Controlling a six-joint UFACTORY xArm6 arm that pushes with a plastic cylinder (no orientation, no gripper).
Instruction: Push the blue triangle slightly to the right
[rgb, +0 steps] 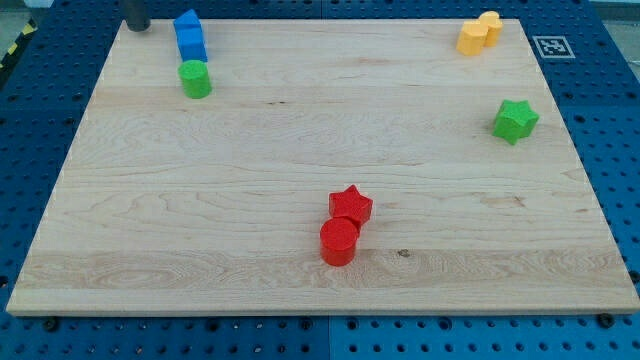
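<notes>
The blue triangle (186, 22) lies near the board's top left corner, touching a second blue block (192, 46), cube-like, just below it. My tip (137, 28) is a dark rod end at the view's top edge, to the left of the blue triangle with a small gap between them. Only the rod's lowest part shows.
A green cylinder (195, 79) sits just below the blue pair. Two yellow blocks (479, 33) touch at the top right. A green star (515, 120) is at the right edge. A red star (351, 206) and red cylinder (339, 242) touch at bottom centre of the wooden board (300, 140).
</notes>
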